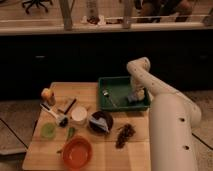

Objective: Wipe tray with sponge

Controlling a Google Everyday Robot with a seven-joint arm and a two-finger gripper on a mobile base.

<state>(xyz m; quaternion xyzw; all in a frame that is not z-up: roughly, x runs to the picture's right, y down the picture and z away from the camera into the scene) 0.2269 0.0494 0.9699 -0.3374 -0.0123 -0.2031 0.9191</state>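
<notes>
1 sponge [133,97] in tray [119,86], jaws at it.

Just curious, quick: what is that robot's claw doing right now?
Gripper: low in the tray, at the sponge; open or closed cannot be told.

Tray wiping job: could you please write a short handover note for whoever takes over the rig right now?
The gripper is down inside the right end of the tray, at the sponge. Whether it grips the sponge cannot be told.
The sponge lies on the tray floor, right side.
The tray sits at the back right of the wooden table. A small pale utensil lies in the tray's left part.
Done: the sponge is in the tray, with the gripper on it.
Left: how much is wiped does not show. Probably sweep the floor leftward, minding the utensil.
</notes>
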